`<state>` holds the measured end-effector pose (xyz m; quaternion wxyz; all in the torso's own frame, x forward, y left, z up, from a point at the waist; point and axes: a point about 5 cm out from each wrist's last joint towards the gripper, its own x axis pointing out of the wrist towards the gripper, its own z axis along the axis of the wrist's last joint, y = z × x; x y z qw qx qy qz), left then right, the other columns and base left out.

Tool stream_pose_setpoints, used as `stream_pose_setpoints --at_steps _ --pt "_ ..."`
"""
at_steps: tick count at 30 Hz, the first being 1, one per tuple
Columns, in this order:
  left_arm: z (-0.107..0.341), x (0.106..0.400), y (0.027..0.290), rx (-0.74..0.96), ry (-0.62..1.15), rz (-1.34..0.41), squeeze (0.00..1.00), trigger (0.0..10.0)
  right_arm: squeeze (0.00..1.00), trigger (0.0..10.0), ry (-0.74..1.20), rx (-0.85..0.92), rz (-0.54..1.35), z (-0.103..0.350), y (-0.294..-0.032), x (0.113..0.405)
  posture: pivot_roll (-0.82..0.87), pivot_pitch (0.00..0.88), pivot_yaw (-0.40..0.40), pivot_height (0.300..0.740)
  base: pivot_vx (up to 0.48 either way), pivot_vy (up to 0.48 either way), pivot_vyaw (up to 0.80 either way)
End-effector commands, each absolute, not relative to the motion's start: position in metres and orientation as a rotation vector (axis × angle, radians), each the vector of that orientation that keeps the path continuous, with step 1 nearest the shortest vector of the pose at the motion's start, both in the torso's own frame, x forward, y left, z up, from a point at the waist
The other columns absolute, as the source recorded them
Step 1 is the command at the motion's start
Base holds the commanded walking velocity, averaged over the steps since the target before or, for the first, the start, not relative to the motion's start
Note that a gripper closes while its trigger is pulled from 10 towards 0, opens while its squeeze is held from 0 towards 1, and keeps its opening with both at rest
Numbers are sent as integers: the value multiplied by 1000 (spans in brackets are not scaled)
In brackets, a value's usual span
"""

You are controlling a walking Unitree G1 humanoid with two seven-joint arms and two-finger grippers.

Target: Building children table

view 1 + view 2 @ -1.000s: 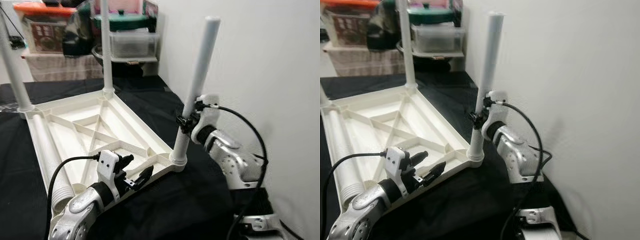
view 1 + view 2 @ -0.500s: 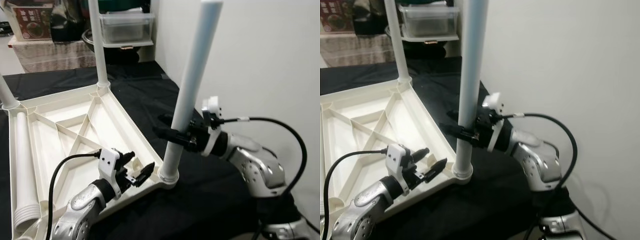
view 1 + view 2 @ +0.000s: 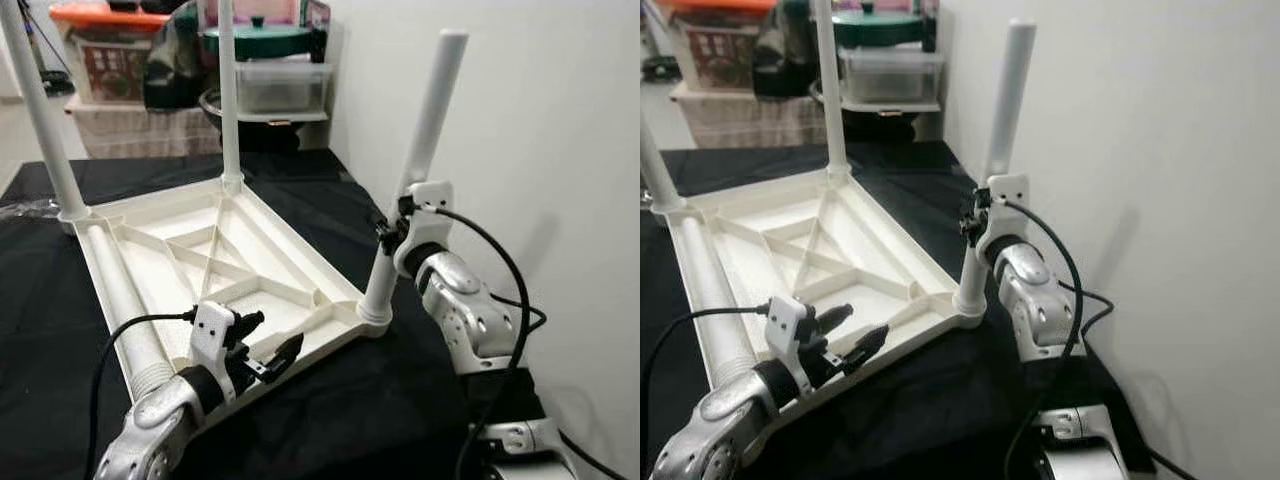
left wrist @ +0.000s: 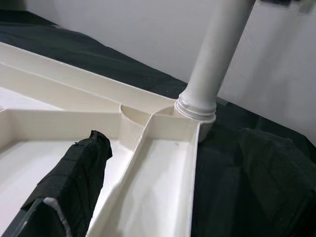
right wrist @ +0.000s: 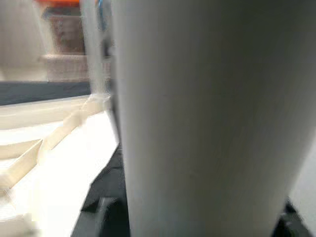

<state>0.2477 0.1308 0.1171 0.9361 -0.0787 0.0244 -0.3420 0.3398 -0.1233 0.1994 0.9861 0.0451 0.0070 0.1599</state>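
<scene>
The white plastic tabletop (image 3: pixel 215 265) lies upside down on a black cloth (image 3: pixel 330 420), ribbed underside facing up. Three legs stand in its corner sockets: the far-left leg (image 3: pixel 40 120) at about 10 o'clock from the panel's centre, the far leg (image 3: pixel 228 100) at 12 o'clock, and the near-right leg (image 3: pixel 415 170) at about 4 o'clock. A fourth leg (image 3: pixel 115 305) lies flat inside the panel along its left edge, threaded end toward the robot.

The near-right leg leans slightly to the right, away from the panel; its base sits in the corner socket (image 4: pixel 196 109).

The right gripper (image 3: pixel 390 232) is at the lower half of this leg, its black fingers set around the tube. The right wrist view shows the tube close up against the camera; the fingers appear pinched on it.

The left gripper (image 3: pixel 268 350) sits at the near edge of the panel, at about 6 o'clock from its centre. Its fingers are spread, with nothing between them. In the left wrist view one finger (image 4: pixel 74 177) hovers over a rib cell just beside the corner socket; contact with the plastic cannot be determined.

Background at 12 o'clock: storage boxes (image 3: pixel 100 55) and a clear tub (image 3: pixel 280 85) on a shelf. A white wall (image 3: pixel 540 150) stands to the right.
</scene>
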Motion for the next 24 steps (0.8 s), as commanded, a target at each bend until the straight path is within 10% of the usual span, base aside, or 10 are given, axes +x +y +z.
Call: stream_pose_setpoints --at_steps 1,4,5,14,16,17,20,21,23,24 --pt "115 248 128 -170 66 -718 0 10000 1000 10000 53 174 461 194 -112 335 2 0 -101 740 0 0 0" --pt "116 248 129 -171 63 -717 0 10000 984 10000 48 203 554 204 -105 336 2 0 -101 740 0 0 0" --pt "116 249 129 -171 62 -716 0 10000 0 10000 -54 230 709 224 -103 331 -1 0 -102 740 0 0 0" --pt "114 247 129 -173 69 -713 0 10000 0 10000 -180 81 1401 226 -91 255 10 0 -115 740 0 0 0" --pt "113 246 130 -171 73 -711 0 10000 0 8118 -167 91 1409 224 -91 255 10 0 -115 740 0 0 0" --pt "113 245 131 -170 74 -709 0 10000 0 2039 -143 95 1408 221 -92 256 11 0 -116 740 0 0 0" --pt "112 245 132 -170 75 -708 0 10000 0 2039 -125 100 1410 218 -93 257 11 0 -116 740 0 0 0" --pt "112 244 132 -170 76 -709 0 10000 0 0 -27 33 1202 206 -93 282 10 0 -114 740 0 0 0" --pt "112 244 132 -170 76 -709 0 10000 0 0 -27 33 1202 206 -93 282 10 0 -114 740 0 0 0" --pt "113 244 131 -170 76 -710 0 10000 0 0 109 -19 858 188 -101 316 8 0 -113 740 0 0 0"
